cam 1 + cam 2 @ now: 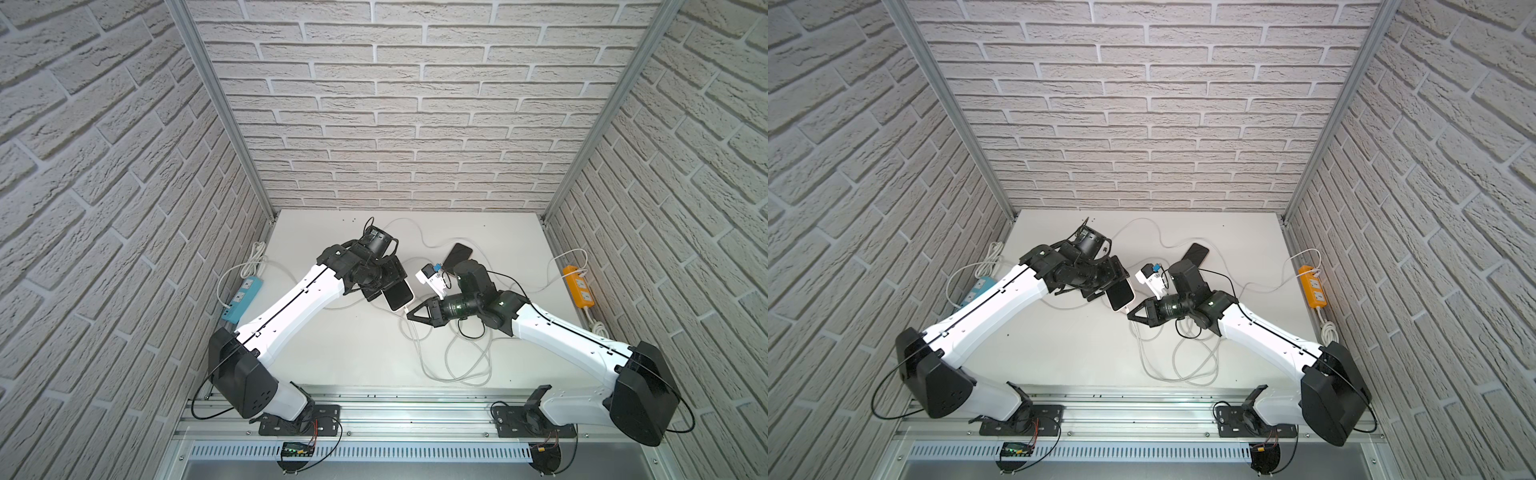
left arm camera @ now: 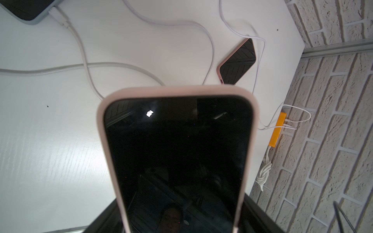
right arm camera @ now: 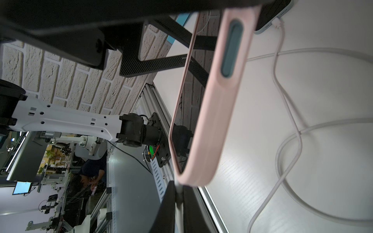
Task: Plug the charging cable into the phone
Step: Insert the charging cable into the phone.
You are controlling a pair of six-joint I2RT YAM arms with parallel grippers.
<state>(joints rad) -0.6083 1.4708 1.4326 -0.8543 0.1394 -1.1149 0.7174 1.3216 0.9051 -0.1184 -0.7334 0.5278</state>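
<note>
Phone (image 2: pixel 177 161) — screen dark; orange strip (image 1: pixel 578 286) markings apparently illegible.

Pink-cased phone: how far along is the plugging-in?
Done: left pincer grips the phone, right pincer is shut on the cable plug. In hand: plug meets the phone's bottom edge. Remaining: whether it is seated cannot be told; then release.
</note>
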